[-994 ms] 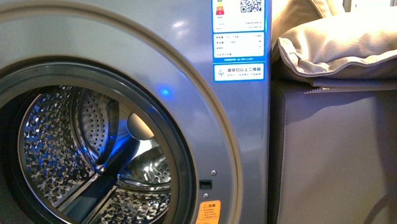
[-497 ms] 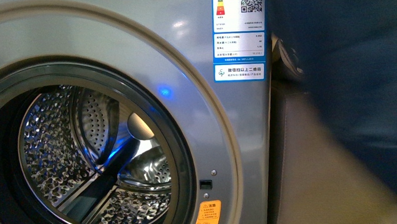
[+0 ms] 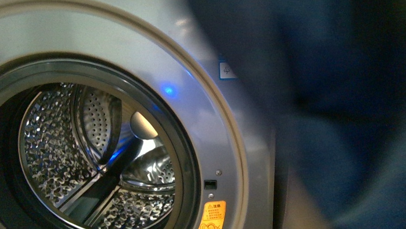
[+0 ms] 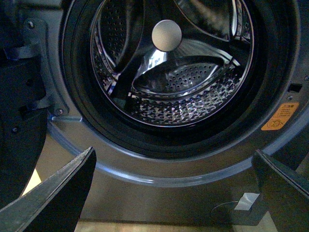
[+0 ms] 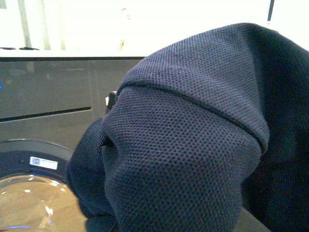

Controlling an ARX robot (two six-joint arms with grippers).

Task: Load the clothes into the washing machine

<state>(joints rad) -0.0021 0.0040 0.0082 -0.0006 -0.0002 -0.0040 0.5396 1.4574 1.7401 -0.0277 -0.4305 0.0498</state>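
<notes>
Front view: blurred navy clothes [image 3: 347,96] hang right of the washing machine [image 3: 210,93], probably lifted. Left wrist view: left claw [image 4: 173,157] gapes empty before the drum [image 4: 183,92]. Right wrist view: clothes hide the right claw, so I cannot tell its grip; swing leftward, centred through the porthole.

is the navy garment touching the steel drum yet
Apart: the front view shows the garment right of the porthole, with no fabric in the drum.

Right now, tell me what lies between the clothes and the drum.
In the front view, only the bare silver front of the washing machine lies between the clothes and the drum.
</notes>
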